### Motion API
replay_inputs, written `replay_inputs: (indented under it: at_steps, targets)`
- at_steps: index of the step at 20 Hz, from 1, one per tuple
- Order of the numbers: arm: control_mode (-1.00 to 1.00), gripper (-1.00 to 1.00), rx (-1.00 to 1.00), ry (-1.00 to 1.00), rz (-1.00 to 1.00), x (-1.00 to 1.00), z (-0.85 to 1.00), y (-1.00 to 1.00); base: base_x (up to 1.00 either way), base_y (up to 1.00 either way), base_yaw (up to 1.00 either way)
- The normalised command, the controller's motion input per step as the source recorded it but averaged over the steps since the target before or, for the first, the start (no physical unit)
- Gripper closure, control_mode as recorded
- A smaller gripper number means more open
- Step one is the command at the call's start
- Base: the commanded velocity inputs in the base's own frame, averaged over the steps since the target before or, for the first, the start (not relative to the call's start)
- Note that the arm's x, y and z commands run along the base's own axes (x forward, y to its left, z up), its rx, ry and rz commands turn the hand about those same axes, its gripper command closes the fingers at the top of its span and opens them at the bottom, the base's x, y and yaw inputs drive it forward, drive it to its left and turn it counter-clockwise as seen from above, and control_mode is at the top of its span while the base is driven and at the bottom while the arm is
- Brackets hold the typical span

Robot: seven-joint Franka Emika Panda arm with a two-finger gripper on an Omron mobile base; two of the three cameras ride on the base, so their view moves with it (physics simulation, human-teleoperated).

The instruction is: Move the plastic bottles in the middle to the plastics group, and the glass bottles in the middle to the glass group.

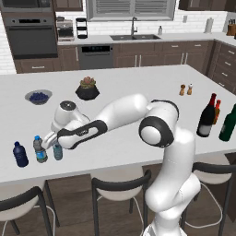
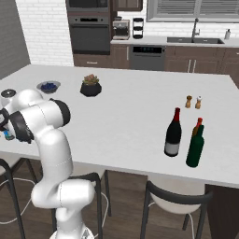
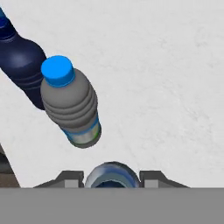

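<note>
The arm [image 1: 138,115] is built of glossy white, rounded shells that swell into bulbous housings at each joint. In the left base view a large joint [image 1: 156,129] at about 3 o'clock of centre carries a round white cap ringed by a dark grey band, with a black collar above it. The forearm [image 1: 83,131] bears a long dark grey inset along its side, edged in white. At its 10 o'clock end sits a white wrist housing [image 1: 67,108] topped by a flat grey disc. The white column [image 1: 173,193] thickens toward 6 o'clock. In the hand view the tool [image 3: 111,178] shows two small dark grey finger tips [image 3: 70,178] with flat, squared tops.
</note>
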Motion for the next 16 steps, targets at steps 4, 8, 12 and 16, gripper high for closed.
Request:
replay_inputs:
  at_steps: [4,8,12,16]
  targets:
    - [-1.00,-1.00,0.01,-0.01,0.00,0.01,0.00,-0.07,0.00,0.00,0.00]
    - [-1.00,-1.00,0.03,0.00,0.00,0.01,0.00,-0.04,0.00,0.00,0.00]
    - [-1.00,-1.00,0.06,0.00,0.00,0.00,0.20,0.00,0.00,0.00,0.00]
    - [-1.00,-1.00,0.07,0.00,-0.02,-0.05,0.54,-0.10,0.00,0.00,0.00]
